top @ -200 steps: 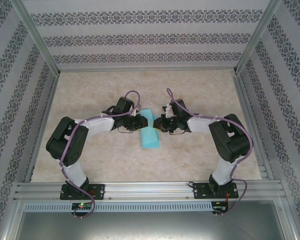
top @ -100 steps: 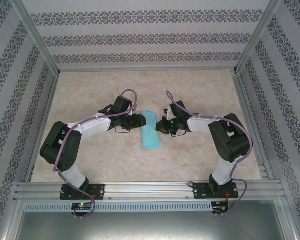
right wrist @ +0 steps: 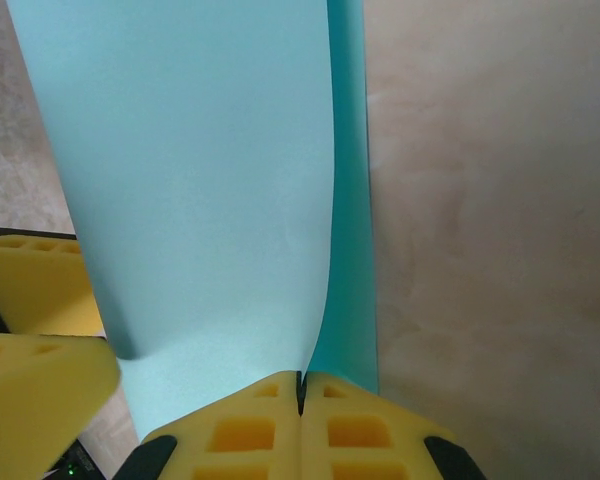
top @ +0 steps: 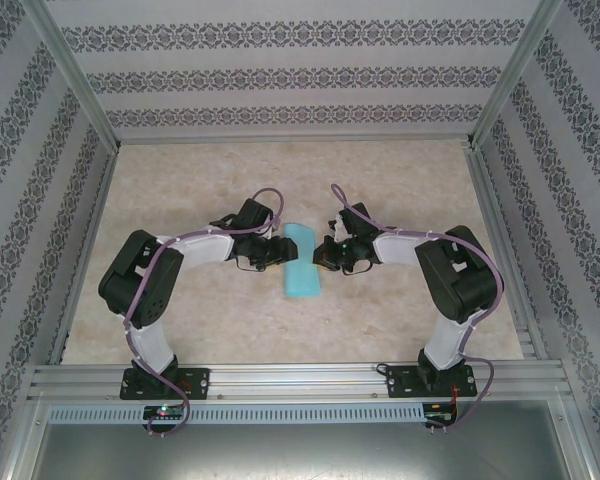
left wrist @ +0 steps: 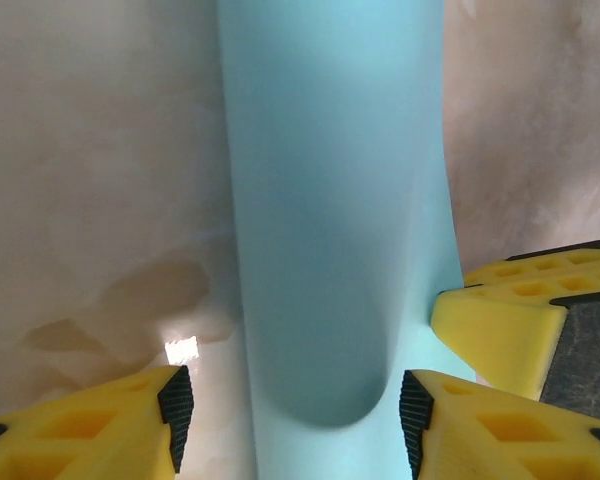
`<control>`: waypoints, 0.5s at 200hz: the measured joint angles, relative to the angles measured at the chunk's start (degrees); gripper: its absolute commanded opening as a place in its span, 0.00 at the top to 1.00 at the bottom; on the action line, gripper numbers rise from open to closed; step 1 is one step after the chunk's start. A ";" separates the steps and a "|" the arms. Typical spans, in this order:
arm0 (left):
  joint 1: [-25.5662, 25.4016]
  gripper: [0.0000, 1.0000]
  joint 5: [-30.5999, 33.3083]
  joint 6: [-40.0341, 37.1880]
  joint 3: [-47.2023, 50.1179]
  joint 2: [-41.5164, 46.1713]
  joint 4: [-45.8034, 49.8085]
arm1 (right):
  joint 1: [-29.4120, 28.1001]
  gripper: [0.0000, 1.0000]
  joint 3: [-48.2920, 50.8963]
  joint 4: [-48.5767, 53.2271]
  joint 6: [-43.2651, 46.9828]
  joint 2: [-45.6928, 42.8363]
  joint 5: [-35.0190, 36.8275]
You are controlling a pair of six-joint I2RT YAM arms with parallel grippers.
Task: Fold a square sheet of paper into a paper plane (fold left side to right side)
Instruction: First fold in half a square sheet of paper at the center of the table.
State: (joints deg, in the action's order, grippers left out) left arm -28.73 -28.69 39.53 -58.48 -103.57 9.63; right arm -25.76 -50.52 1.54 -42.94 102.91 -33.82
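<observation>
Beige marbled desk, patterned walls all round. Square sheet of paper lay doubled over between both claws, and its rounded fold sat puffy between the left claw's parted fingers. Right claw was shut, pinching the top layer's free edge. Imo the trick was keeping that edge in place while the left pressed that fold flat.

Top camera: high behind the arm bases, looking down over the whole table. Wrist cameras: close-range, facing past their yellow fingertips from opposite sides. Common ground: the turquoise sheet of paper.
</observation>
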 measured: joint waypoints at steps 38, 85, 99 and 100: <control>-0.92 0.49 1.20 -0.15 -2.40 -2.21 1.03 | 0.00 0.85 -0.04 0.44 0.79 0.02 0.35; -1.44 0.50 4.22 -0.52 -3.82 -2.75 4.42 | 0.44 0.68 -0.11 3.91 2.91 -2.19 3.58; -1.62 0.50 4.81 -0.66 -4.04 -2.89 4.83 | 1.11 0.61 -0.04 5.31 3.85 -4.74 5.62; -1.62 0.50 4.81 -0.68 -4.09 -2.89 4.90 | 1.20 0.61 -0.04 5.53 3.98 -5.03 5.75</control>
State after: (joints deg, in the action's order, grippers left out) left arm -30.35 -23.88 38.85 -62.57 -106.45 14.52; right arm -24.56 -50.57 7.07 -38.96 97.89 -28.08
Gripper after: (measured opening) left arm 0.500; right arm 0.343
